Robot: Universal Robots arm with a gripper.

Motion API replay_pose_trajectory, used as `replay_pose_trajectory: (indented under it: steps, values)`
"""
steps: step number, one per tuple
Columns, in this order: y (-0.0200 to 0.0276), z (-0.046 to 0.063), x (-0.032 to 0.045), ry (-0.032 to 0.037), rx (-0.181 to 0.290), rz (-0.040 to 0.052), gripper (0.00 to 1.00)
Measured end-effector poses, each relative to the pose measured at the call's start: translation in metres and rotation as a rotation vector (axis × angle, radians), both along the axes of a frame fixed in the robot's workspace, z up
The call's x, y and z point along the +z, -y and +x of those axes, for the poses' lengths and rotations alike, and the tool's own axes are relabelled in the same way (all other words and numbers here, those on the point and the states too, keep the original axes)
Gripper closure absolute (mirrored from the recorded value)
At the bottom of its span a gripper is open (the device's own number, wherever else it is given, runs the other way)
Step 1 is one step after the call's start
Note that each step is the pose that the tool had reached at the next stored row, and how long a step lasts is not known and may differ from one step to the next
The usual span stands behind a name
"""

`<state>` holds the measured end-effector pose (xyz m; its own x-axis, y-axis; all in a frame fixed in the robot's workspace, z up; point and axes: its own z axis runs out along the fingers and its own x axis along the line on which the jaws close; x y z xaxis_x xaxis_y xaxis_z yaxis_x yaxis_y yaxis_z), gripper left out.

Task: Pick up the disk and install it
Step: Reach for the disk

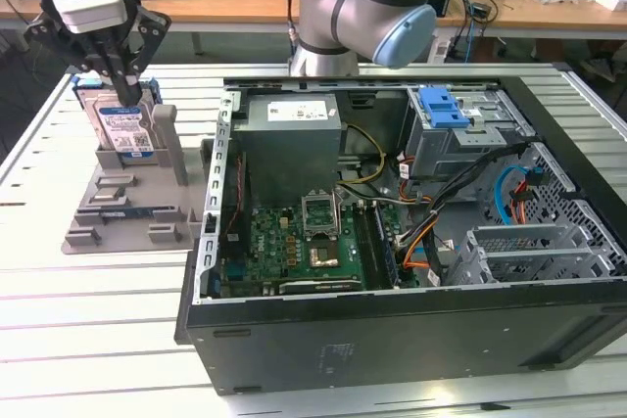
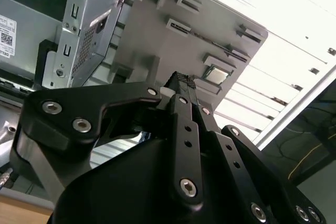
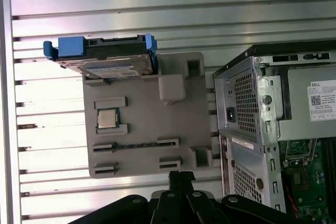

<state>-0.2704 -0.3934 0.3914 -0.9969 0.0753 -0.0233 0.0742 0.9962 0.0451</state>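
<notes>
- In the exterior view, the end effector (image 1: 125, 93) hangs at the exterior view's left with its fingers drawn together and nothing between them. Its tips overlap the top of the disk (image 1: 125, 129), but I cannot tell whether they touch it. The disk stands upright on edge in a slot of the grey holder (image 1: 118, 217), which rests on the slatted tabletop (image 1: 88, 320) just beside the open computer case (image 1: 392, 335). A blue latch (image 1: 443, 107) sits atop the drive cage (image 1: 460, 144) inside the case.
- In the second wrist view, the end effector (image 2: 181, 82) narrows to a single closed tip. The holder (image 2: 210, 35) lies beyond it and carries a small square chip (image 2: 216, 74).
- In the first wrist view, the disk (image 3: 107, 62), edged with blue rails, sits in the holder's (image 3: 147, 129) end slot. The joined end effector (image 3: 181, 176) shows by the holder's opposite edge, apart from the disk.
</notes>
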Motion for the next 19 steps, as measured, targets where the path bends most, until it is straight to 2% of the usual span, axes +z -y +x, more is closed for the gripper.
replay_pose_trajectory:
  steps: [1,3,6,19]
  values:
    - [-0.0022,-0.005,-0.0007,0.0000,0.000,-0.0001,0.89]
    - [-0.0110,-0.013,-0.0022,-0.0001,0.000,-0.0023,0.89]
    - [-0.0173,-0.023,-0.0035,-0.0001,0.000,-0.0032,0.89]
    - [-0.0286,-0.053,-0.0086,0.0000,0.000,-0.0037,0.89]
